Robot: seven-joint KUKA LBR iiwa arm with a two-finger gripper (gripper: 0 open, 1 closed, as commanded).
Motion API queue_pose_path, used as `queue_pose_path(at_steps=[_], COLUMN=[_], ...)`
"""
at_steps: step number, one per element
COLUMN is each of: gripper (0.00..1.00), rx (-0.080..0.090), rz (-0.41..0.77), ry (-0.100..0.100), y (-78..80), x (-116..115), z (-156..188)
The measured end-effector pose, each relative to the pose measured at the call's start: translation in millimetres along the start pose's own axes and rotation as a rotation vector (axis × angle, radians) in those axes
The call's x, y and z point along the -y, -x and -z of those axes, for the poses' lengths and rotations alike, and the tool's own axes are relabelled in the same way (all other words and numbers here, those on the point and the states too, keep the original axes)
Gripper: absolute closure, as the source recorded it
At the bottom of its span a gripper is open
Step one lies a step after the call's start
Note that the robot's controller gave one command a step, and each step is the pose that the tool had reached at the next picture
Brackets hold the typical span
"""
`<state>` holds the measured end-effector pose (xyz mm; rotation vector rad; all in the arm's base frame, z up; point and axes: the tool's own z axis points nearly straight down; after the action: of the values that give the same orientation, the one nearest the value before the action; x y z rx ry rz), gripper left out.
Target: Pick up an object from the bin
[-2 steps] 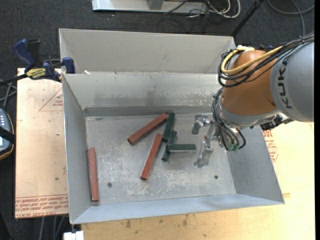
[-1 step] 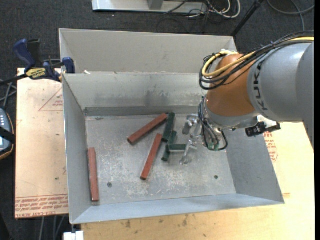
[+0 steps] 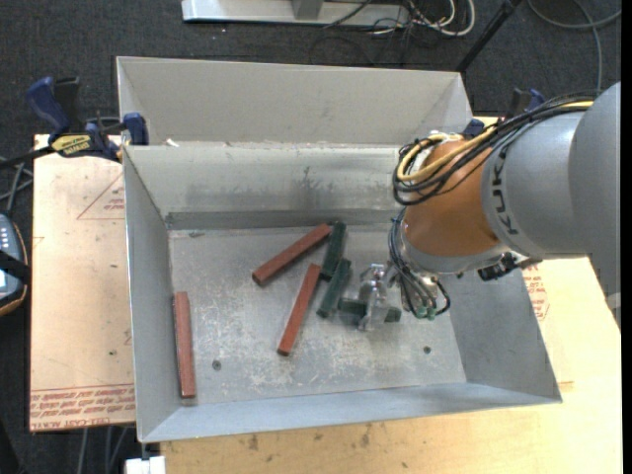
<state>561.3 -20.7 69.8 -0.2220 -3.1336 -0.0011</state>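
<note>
Hanging: gripper (image 3: pixel 376 299) by green blocks (image 3: pixel 334 282) | closure cannot tell | bare floor (image 3: pixel 375 363) at front edge

bin floor (image 3: pixel 375 363) open in front, sticks (image 3: pixel 299 309) mid-bin

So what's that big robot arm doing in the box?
The robot arm reaches into the grey bin from the right to pick something out. Its tip is down low, right by the dark green sticks near the middle. Three reddish-brown sticks lie further left, untouched. Whether it has hold of a stick, I can't tell.
</note>
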Motion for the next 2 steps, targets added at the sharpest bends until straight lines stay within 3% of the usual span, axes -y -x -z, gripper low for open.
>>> queue_pose_path(at_steps=[2], gripper=[1.00], rx=[0.002], rz=[0.066], ry=[-0.001], y=[1.0], x=[-4.1], z=[0.3])
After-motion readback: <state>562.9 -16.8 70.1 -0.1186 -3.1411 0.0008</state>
